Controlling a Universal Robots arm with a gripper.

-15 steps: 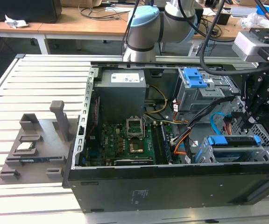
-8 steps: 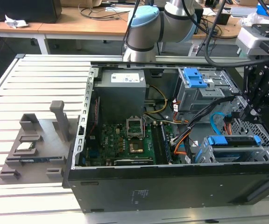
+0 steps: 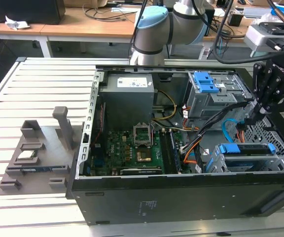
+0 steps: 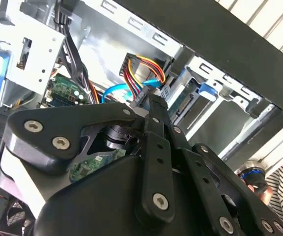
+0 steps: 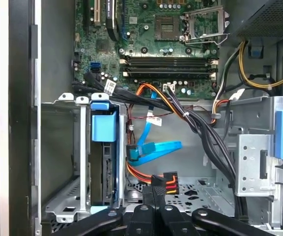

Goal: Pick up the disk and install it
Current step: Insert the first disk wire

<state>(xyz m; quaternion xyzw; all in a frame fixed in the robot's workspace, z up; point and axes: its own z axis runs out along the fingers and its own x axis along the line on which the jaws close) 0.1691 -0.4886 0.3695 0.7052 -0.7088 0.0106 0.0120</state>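
No words or numbers are showing clearly enough to read. In the exterior view, a white sticker (image 3: 134, 83) is sitting on the grey power box (image 3: 129, 101), and tiny white print (image 3: 149, 204) is sitting on the black computer case (image 3: 181, 197). In the first wrist view, small white tags (image 5: 109, 87) are hanging on the black cables (image 5: 200, 125).

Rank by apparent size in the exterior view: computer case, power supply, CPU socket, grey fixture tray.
1. computer case
2. grey fixture tray, nearer the camera
3. power supply, possibly comparable
4. CPU socket
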